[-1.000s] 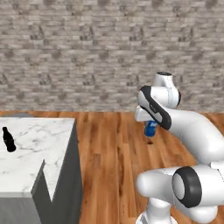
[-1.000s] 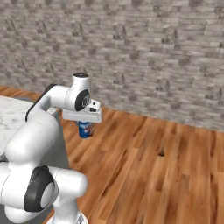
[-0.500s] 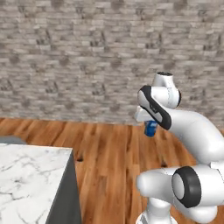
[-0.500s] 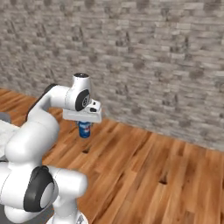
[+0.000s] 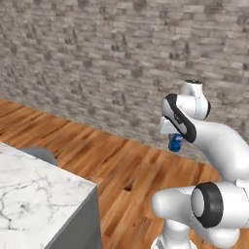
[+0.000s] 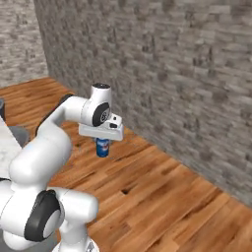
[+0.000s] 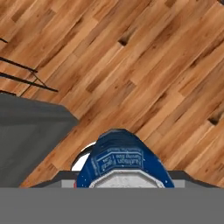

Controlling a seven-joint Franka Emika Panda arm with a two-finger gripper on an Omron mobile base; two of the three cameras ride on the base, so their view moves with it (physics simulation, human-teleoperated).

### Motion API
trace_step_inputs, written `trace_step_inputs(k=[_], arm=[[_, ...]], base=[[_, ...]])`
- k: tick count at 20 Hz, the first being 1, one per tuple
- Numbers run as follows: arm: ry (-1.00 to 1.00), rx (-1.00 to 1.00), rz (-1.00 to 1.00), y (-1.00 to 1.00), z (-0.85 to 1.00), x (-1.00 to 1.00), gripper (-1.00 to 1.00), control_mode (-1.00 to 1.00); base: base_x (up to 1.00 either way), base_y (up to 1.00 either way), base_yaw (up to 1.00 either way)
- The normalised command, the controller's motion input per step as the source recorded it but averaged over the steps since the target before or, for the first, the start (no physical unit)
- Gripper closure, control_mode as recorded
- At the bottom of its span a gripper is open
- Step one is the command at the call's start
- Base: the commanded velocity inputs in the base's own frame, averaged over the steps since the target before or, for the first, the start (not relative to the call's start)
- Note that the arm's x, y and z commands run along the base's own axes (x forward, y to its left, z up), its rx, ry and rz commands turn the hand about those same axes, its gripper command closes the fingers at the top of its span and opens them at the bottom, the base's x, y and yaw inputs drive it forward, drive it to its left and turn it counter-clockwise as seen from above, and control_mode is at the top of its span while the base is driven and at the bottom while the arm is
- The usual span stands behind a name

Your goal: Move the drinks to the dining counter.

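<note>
Everything in the base views has slid sideways since the earlier pictures, so the base has turned; the black bottle seen then is gone from sight, and the can has stayed in the same spot under the hand. Biggest is the brick wall [image 5: 97, 63] across the top of both base views. Below it lies the wood floor [image 6: 162, 197]. A corner of the marble counter [image 5: 34, 204] sits at the lower left of the left base view. The gripper [image 6: 102, 140], partly open, is closed around the blue soda can [image 6: 102, 146], right of middle in the left base view. I think this can is light, smooth, slippery and easy to dent, so its round sides are best held gently near the top.
</note>
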Motion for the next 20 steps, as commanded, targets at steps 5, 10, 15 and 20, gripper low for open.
trace_step_inputs(k=[5, 10, 15, 20], arm=[[0.00, 0.00, 0.00, 0.00, 0.00, 0.00, 1.00, 1.00], [0.00, 0.00, 0.00, 0.00, 0.00, 0.00, 1.00, 1.00], [0.00, 0.00, 0.00, 0.00, 0.00, 0.00, 1.00, 1.00], [0.00, 0.00, 0.00, 0.00, 0.00, 0.00, 1.00, 1.00]], base=[[0.38, -0.02, 0.92], [0.21, 0.00, 0.95], [0.18, 0.00, 0.77], [0.11, -0.21, 0.57]])
